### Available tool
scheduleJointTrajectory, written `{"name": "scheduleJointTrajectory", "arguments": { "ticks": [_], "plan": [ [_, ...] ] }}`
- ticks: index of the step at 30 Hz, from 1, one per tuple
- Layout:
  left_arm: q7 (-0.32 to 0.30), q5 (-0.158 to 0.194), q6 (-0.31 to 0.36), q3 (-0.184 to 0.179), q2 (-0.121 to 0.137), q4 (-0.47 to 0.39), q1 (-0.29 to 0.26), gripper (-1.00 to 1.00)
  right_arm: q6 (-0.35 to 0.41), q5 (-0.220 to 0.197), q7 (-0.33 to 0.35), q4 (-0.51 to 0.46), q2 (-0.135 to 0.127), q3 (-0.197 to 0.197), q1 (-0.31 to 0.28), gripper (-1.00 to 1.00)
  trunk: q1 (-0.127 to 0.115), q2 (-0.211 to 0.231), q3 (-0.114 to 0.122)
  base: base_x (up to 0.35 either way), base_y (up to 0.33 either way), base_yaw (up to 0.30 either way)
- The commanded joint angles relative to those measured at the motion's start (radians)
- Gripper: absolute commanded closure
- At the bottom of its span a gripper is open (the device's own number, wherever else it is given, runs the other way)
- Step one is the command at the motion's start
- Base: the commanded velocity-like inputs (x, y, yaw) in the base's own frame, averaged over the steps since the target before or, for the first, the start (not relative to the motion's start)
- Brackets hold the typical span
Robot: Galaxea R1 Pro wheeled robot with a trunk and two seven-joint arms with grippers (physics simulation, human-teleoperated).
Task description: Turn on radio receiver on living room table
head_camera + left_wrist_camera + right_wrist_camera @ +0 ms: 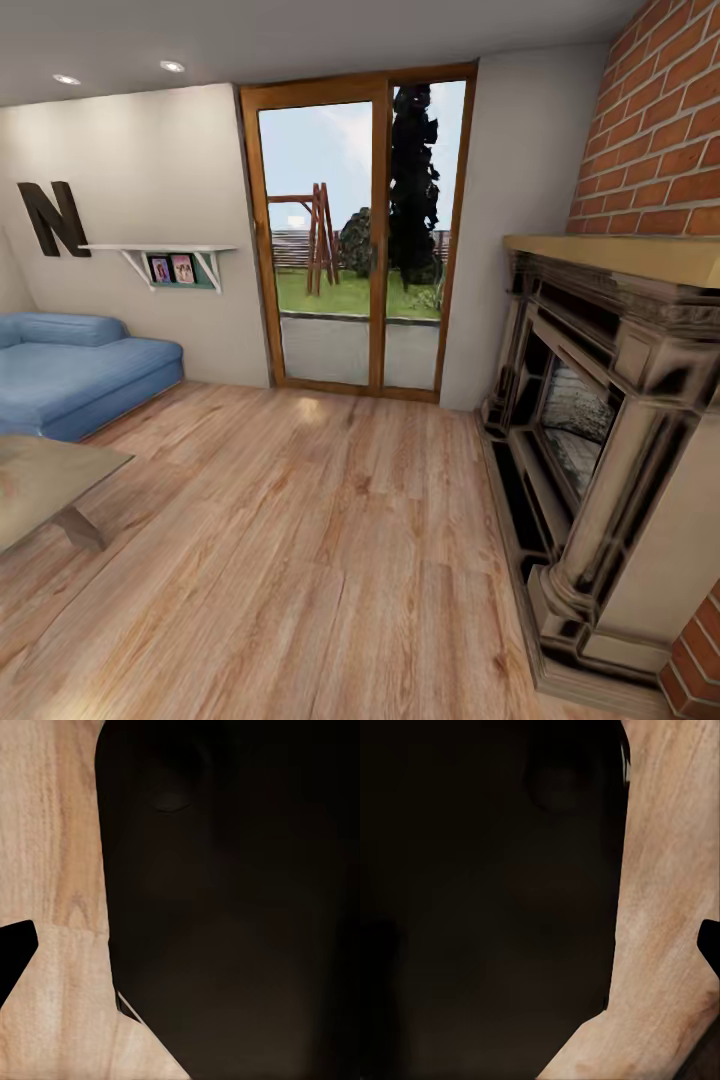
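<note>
- From the head camera I see the living room: a light wood plank floor (300, 560) stretches toward a wood-framed glass door (360, 235).
- A corner of the grey worktop (45, 480) pokes in left of the door, near the blue sofa (75, 370).
- I cannot see the radio on the part of the worktop in view.
- A brick fireplace (600, 440) stands right of the door.
- A wall shelf (165, 258) and a dark letter N (55, 217) hang above the sofa.
- Both wrist cameras give me dark shapes over floor planks; I cannot tell whether either gripper is released or clenched.
</note>
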Motion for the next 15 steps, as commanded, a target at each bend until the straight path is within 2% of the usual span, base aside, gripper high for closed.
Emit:
{"name": "scheduleJointTrajectory", "arguments": {
  "ticks": [1, 3, 10, 15],
  "plan": [
    [0.000, 0.000, 0.000, 0.000, 0.000, 0.000, 0.000, -1.00, 0.000, 0.000, 0.000, 0.000, 0.000, 0.000, 0.000, -1.00, 0.000, 0.000, 0.000, 0.000, 0.000, 0.000],
    [0.004, -0.005, 0.011, 0.001, 0.001, -0.005, 0.011, -1.00, -0.004, 0.004, 0.001, -0.002, -0.005, 0.010, -0.012, -1.00, 0.000, 0.000, 0.000, 0.000, 0.000, 0.000],
    [-0.001, -0.003, 0.011, 0.001, 0.002, -0.009, 0.011, -1.00, -0.010, -0.001, 0.000, -0.006, -0.008, 0.006, -0.033, -1.00, 0.000, 0.000, 0.000, 0.000, 0.000, 0.000],
    [-0.003, -0.002, 0.011, 0.001, 0.003, -0.013, 0.011, -1.00, -0.013, 0.000, 0.000, -0.004, -0.001, 0.007, -0.038, -1.00, 0.000, 0.000, 0.000, 0.000, 0.000, 0.000]
  ]
}}
